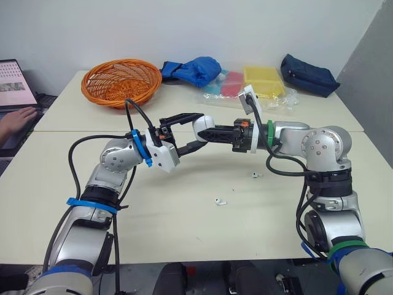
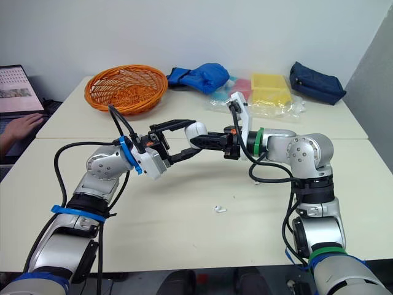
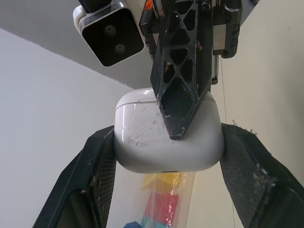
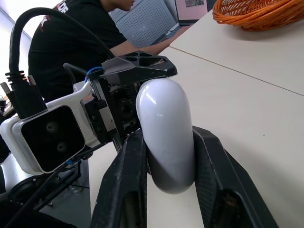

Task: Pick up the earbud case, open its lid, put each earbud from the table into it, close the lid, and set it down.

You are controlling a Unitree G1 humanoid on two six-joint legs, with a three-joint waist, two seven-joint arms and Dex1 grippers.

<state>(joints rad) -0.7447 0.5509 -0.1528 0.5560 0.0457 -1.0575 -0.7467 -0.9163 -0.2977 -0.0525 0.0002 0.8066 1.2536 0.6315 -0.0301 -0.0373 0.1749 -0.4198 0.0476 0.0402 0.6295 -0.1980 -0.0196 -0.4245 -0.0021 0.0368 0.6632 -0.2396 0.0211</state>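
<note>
Stretching below both grippers, the table [image 1: 184, 239] is the base of the scene. Above it, in the air, the left gripper [image 3: 168, 147] and the right gripper [image 4: 167, 140] meet on the case [image 2: 196, 129]. The case is probably light, hard and glossy, so it may slip. A good hold is on the lower body, leaving the lid free. The left fingers are closed on its two narrow sides. The right fingers pinch its two broad faces, crossing the left ones. The lid looks shut. Two earbuds lie on the table, one [image 1: 220, 201] nearer, one [image 1: 256, 175] farther.
</note>
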